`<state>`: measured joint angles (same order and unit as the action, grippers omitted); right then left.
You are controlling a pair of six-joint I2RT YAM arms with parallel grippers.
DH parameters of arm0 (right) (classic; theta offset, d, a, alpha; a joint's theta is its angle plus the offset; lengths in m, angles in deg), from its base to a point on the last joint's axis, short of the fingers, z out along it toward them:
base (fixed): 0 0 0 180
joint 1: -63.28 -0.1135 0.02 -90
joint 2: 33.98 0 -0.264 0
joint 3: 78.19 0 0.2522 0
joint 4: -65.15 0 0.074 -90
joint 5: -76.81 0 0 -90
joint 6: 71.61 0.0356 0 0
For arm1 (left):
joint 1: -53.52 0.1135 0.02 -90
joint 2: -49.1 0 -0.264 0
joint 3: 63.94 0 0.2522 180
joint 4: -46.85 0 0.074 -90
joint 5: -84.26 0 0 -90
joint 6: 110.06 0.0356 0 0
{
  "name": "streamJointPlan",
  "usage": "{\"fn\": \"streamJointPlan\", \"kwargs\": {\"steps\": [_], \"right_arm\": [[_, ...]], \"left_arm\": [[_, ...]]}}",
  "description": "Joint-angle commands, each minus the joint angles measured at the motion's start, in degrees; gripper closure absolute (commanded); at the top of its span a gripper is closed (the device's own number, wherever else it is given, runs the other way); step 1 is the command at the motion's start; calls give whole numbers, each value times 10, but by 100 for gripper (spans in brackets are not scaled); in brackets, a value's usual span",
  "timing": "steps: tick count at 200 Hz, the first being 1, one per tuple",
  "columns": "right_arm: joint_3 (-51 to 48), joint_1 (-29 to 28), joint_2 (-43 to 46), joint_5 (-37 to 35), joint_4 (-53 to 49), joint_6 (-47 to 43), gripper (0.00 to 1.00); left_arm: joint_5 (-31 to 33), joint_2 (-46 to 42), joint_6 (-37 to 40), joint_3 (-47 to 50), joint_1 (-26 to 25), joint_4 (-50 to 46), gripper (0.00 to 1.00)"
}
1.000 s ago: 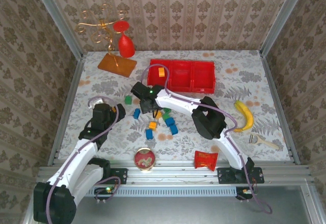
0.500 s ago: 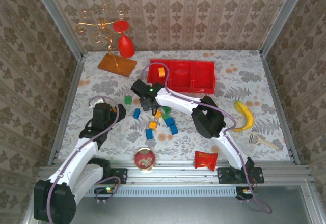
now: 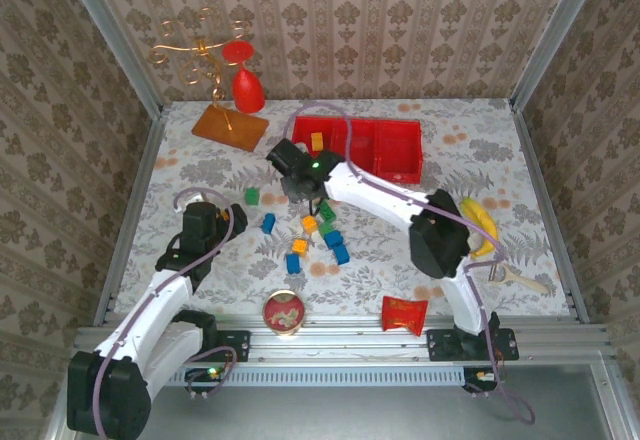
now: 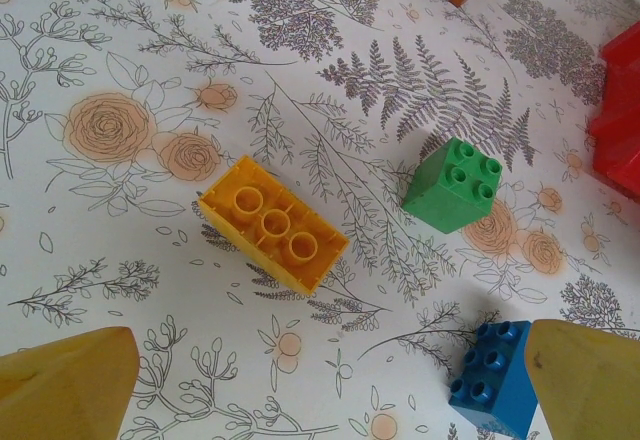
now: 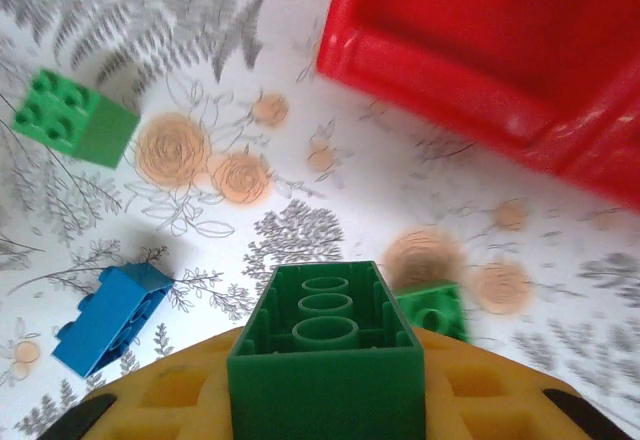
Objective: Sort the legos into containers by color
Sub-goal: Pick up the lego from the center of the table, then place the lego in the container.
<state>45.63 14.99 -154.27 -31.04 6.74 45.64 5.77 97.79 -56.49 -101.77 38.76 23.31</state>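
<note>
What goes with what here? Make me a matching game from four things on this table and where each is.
1 long green block
2 yellow block
3 orange block
4 banana

A in the containers' left bin
B held by the right gripper
C on the table before the left gripper
D at the table's right side

Pairs: 1-B, 2-C, 3-A, 4-D

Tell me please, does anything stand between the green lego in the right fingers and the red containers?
Nothing visible does. The right gripper holds the green lego, and bare tablecloth lies between it and the containers' near wall. A loose green block and a blue block lie off to the left.
</note>
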Motion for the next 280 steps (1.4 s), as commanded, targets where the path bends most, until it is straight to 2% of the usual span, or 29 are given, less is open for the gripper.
{"fn": "streamJointPlan", "kwargs": {"steps": [1,52,123,192,280], "right_arm": [[-30,22,61,-51,13,-18,82],[-72,87,102,-69,29,-31,82],[-15,157,21,-41,13,-62,82],[55,181,-55,-24,-17,-79,80],[70,190,-81,-12,-22,-80,78]], "left_arm": [[-3,0,13,-11,6,5,0],[-10,0,12,-11,7,3,0],[-24,0,14,-19,7,-11,0],[-31,4,16,-32,7,-22,0],[-41,12,15,-38,8,-23,0]]}}
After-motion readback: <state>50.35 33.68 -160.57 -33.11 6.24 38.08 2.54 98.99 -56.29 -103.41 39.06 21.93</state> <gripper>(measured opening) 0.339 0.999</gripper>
